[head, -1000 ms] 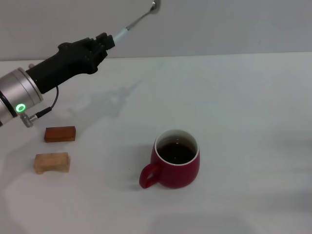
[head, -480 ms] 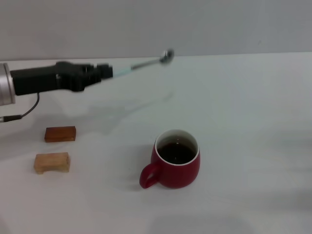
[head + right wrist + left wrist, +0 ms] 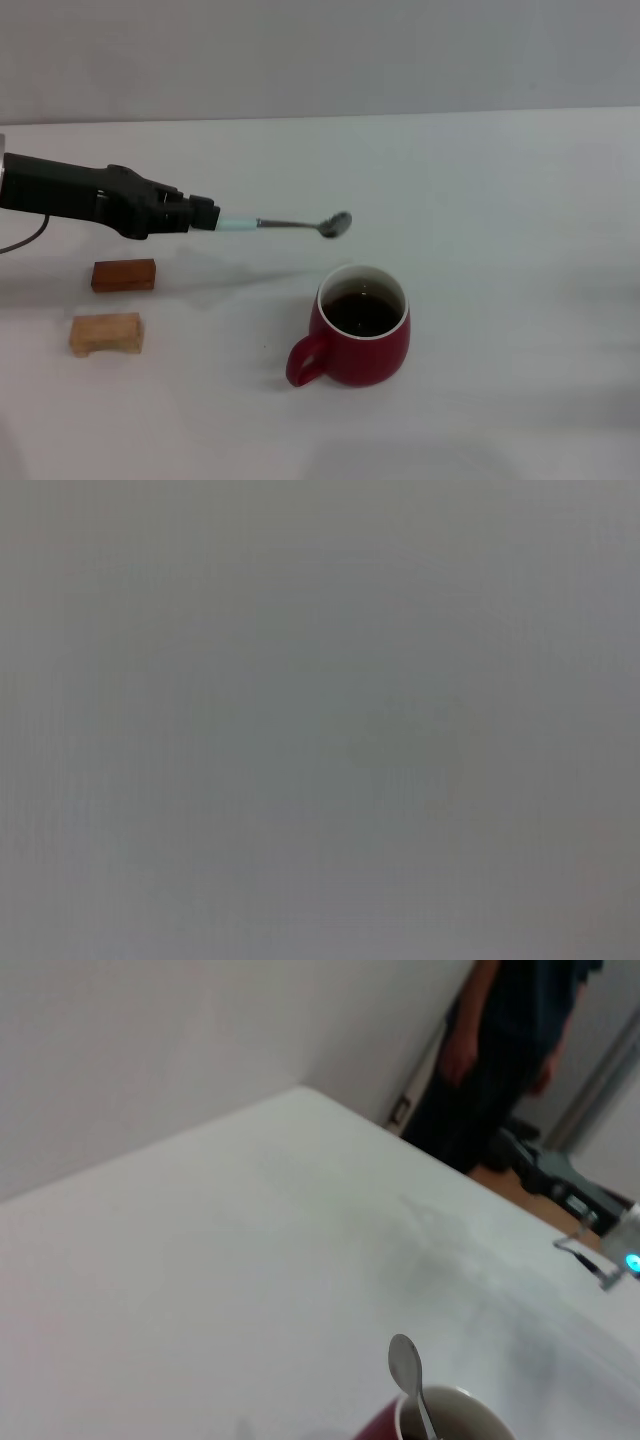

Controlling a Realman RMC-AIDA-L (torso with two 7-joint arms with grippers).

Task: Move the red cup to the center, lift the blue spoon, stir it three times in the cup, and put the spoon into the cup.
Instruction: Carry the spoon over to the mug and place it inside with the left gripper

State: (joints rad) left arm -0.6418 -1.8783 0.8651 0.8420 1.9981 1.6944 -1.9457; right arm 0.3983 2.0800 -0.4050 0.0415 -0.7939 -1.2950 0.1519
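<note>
The red cup (image 3: 358,327) stands on the white table near the middle, handle toward the front left, dark liquid inside. My left gripper (image 3: 203,216) reaches in from the left and is shut on the pale-blue handle of the blue spoon (image 3: 290,224), which lies almost level in the air. Its metal bowl hovers just above and behind the cup's rim. The left wrist view shows the blue spoon (image 3: 408,1370) over the rim of the red cup (image 3: 450,1420). My right gripper is out of the head view.
Two small blocks lie at the left: a reddish-brown block (image 3: 124,275) and a tan wooden block (image 3: 105,333). A person (image 3: 505,1050) stands beyond the table's far corner in the left wrist view.
My left arm has swung down and forward. The spoon went from pointing up at the back wall to lying level just above the cup. The cup stayed put.
</note>
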